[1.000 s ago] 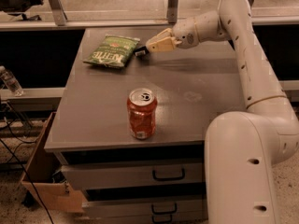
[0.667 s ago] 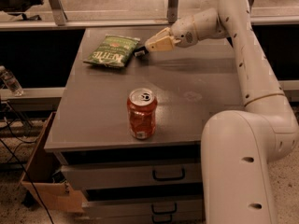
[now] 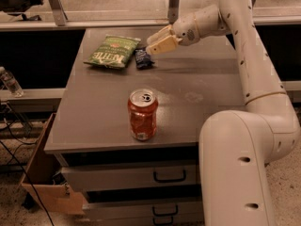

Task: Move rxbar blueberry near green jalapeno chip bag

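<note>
The green jalapeno chip bag (image 3: 113, 52) lies flat at the far left of the grey tabletop. The rxbar blueberry (image 3: 142, 59), a small dark wrapper, lies on the table right beside the bag's right edge. My gripper (image 3: 155, 44) hovers just above and to the right of the bar, its fingers apart and holding nothing, clear of the bar.
An orange soda can (image 3: 142, 115) stands upright near the table's front edge. The grey table (image 3: 197, 98) tops a cabinet with drawers. My arm reaches in from the right. A cardboard box (image 3: 44, 182) sits on the floor at the left, a water bottle (image 3: 9, 82) beyond it.
The gripper has opened almost in place, letting go of the rxbar, which now lies on the table beside the chip bag.
</note>
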Motion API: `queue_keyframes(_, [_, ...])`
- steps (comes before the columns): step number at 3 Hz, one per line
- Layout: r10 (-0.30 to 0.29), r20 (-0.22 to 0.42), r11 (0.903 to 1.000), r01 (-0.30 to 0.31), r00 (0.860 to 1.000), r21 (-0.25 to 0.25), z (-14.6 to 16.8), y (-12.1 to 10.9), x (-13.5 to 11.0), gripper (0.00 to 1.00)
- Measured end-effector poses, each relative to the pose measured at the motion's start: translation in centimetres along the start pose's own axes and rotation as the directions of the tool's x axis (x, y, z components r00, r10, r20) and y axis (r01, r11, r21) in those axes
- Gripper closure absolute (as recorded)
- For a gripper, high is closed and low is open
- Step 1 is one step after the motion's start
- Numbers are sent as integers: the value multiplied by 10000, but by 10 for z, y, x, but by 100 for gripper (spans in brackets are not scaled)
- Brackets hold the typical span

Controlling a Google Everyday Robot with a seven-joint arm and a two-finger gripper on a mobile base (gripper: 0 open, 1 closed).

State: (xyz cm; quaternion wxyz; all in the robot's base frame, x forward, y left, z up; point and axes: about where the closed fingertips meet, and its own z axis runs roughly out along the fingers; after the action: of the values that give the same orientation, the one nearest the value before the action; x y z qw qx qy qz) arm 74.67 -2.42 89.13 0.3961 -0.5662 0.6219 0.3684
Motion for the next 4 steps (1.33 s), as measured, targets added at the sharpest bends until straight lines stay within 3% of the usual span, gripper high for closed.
queue_keyframes(1, [157,-563,9990,-133,9983,423,-16,-2,0,0])
queue_keyframes(2, [339,-1378,9930,-177,9899,1170,-46,-1,-2,0])
queue_keyframes(3, [457,-2045,9707,49,9778,2404,-94,-4,-12,0])
queue_keyframes(4, [456,-1831,9290,257,9820,3693,-152,-6,-23,0])
